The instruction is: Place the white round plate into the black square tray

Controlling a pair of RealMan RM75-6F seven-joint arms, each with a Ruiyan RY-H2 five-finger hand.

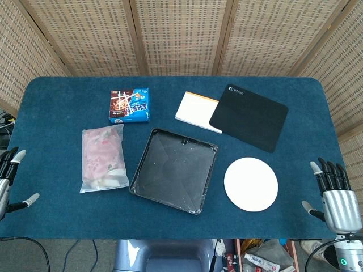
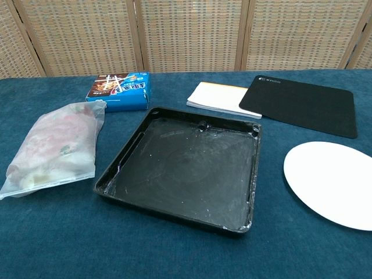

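so at this point nothing had been grabbed yet. the white round plate (image 1: pixel 250 184) sat flat on the blue table (image 1: pixel 57 96), at about 3 o'clock from the black square tray (image 1: pixel 174 169), just beside it with a strip of cloth between, not touching. made sense as a setup: the plate was on my right side, so the right robot hand (image 1: pixel 334 195) looked like the natural one for the job. that hand hung off the table's edge at about 4 o'clock from the plate, fingers spread and pointing up, holding nothing. the left robot hand (image 1: pixel 11 181) was way over at 9 o'clock from the tray, only partly in the head view, fingers apart, empty too as far as i could see. neither hand showed in the chest view.

the tray was empty and skewed a bit, with whitish scuffs and specks inside, so plenty of room for the plate. my guess was the tricky part would be getting fingers under a thin flat plate on cloth.

other stuff: a clear bag of pinkish food (image 1: pixel 102 158) at 9 o'clock from the tray, a blue snack box (image 1: pixel 130 105) at 11 o'clock, a white notepad (image 1: pixel 197 111) with an orange edge at 1 o'clock, partly under a black mat (image 1: pixel 249 116).

writing-wise, the box had big white characters i couldn't read, and the mat had a small pale logo in its corner, too small to make out.
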